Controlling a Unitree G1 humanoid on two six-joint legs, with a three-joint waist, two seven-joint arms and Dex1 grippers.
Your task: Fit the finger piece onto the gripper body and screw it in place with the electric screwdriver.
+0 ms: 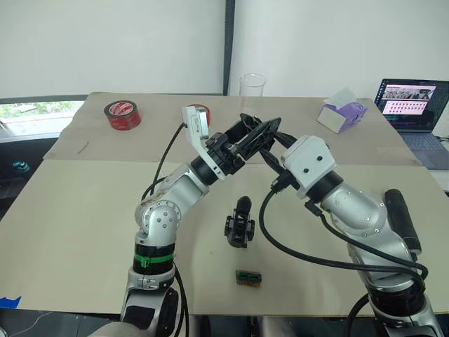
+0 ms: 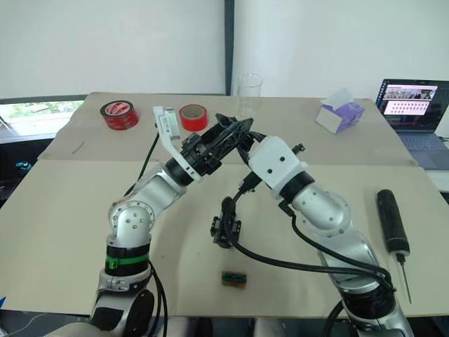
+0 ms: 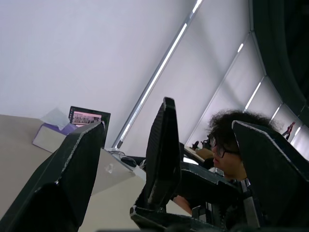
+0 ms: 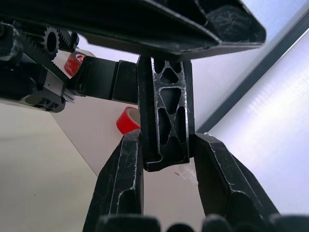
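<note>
I see a bench [image 2: 56,232] covered in tan cardboard sheets against a white wall; a laptop [image 2: 415,105] sits off its far right corner, a purple tissue box [image 2: 339,114] near the far right edge, two rolls of red tape [image 2: 119,114] and a clear cup [image 2: 250,93] along the far edge. Both my arms meet raised over the middle of the bench; the right pincer [image 4: 166,159] is clamped on the finger piece [image 4: 165,113], its ribbed side facing the wrist camera; the left pincer [image 3: 169,145] stands spread wide around that piece, not closed on it. The gripper body [image 2: 226,225] lies on the bench below them, towards the near edge; a small green-and-brown block [image 2: 234,279] lies nearer still. The electric screwdriver [image 2: 391,219] lies by the right edge, bit pointing at the near edge.
</note>
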